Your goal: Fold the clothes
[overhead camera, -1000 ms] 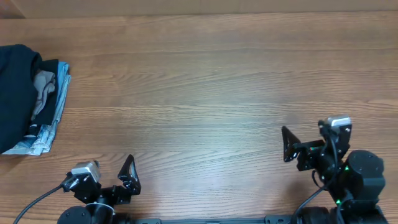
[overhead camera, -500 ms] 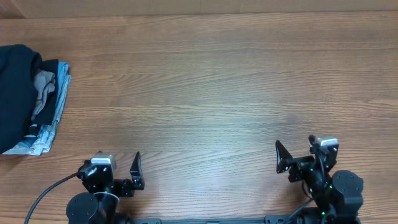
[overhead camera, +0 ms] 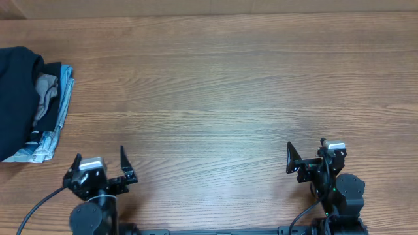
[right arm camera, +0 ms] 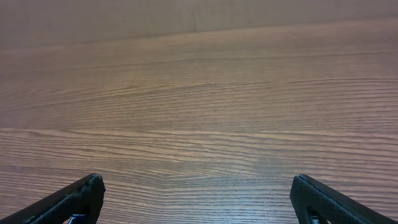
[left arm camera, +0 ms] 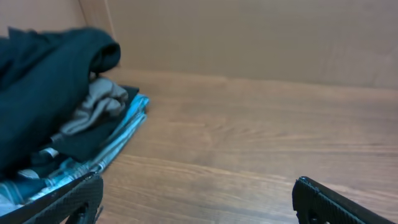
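Lying ahead-left of open left claw (overhead camera: 100, 159), well apart: black garment (overhead camera: 14, 98).

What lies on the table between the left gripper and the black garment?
Mostly bare table, then the edge of the folded stack under the black garment. The open left gripper touches neither. The overhead view shows this.

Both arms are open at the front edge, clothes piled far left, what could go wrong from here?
The black garment lies on top of the stacked garments, so the left gripper may pinch those layers too and drag the stack apart.
The pile runs off the overhead view's left edge; a grasp there is partly blind.
The right gripper sits far from it, likely too far to help.
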